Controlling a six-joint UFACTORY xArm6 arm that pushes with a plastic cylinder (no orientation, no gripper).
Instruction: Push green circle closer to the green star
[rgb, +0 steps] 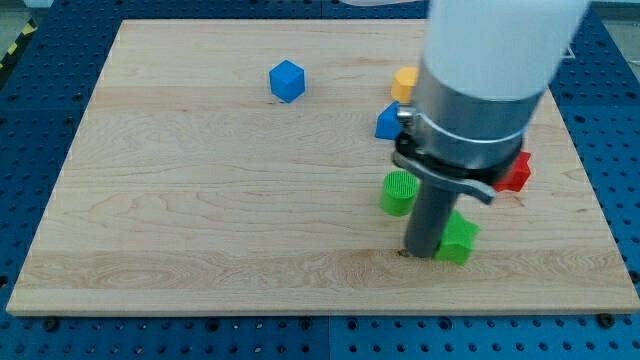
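Observation:
The green circle (399, 192) is a short ribbed cylinder standing on the wooden board (200, 200), right of centre. The green star (459, 238) lies just below and to the right of it, partly hidden by the rod. My tip (418, 251) rests on the board right against the star's left side and just below the green circle. The circle and the star are a small gap apart, with the rod between them.
A blue cube (287, 80) sits near the view's top centre. A yellow block (404, 84) and a blue block (389, 121) lie above the circle. A red block (515, 172) shows at the right, partly behind the arm's large body (480, 90).

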